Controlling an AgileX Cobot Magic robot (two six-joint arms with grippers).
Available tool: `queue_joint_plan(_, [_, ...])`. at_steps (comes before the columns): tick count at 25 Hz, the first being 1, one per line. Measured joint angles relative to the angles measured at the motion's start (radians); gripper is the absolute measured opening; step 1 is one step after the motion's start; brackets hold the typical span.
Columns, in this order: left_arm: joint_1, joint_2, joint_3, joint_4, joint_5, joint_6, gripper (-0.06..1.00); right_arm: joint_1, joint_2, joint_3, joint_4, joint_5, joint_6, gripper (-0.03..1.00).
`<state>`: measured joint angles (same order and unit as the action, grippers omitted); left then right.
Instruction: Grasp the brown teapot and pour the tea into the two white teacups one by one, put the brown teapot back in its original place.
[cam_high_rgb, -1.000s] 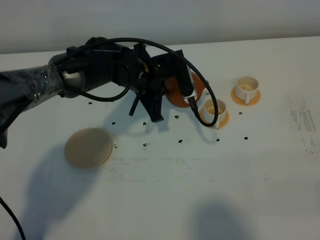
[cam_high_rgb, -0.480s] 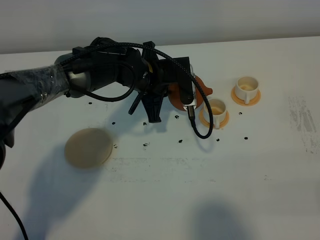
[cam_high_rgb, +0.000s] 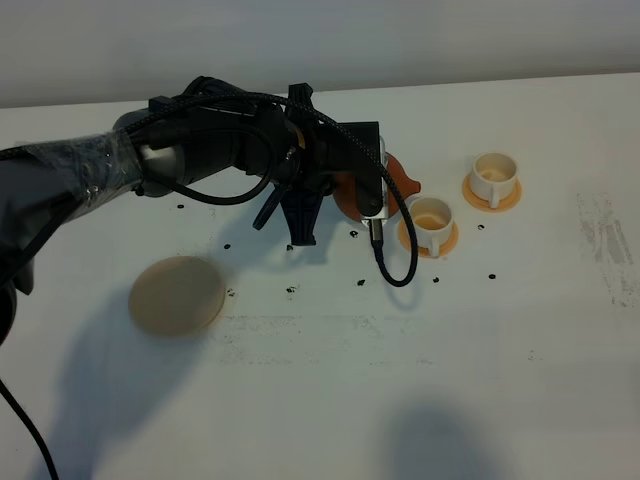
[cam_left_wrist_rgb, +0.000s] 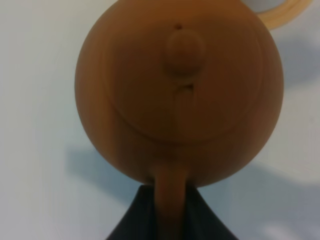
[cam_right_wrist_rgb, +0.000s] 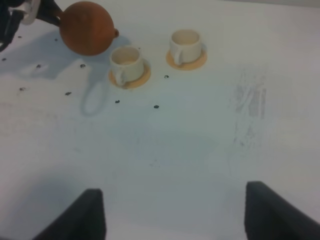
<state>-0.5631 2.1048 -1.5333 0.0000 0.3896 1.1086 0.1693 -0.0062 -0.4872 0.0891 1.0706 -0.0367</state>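
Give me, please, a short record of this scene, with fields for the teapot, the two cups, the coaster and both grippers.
teapot: brown, held by its handle, away from the coaster
left gripper: shut on the teapot handle
right gripper: open, holding nothing
cup beside teapot: white, upright on an orange saucer
other cup: white, upright on a second saucer
coaster: tan, round, nothing on it
tea in cups: cannot tell
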Motion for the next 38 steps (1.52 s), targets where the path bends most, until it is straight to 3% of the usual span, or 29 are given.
queue_joint_plan(38, [-0.036, 0.013, 0.000, 0.199, -0.084, 0.033, 0.10, 0.000, 0.000, 0.000, 0.000, 0.000, 0.000, 0.59])
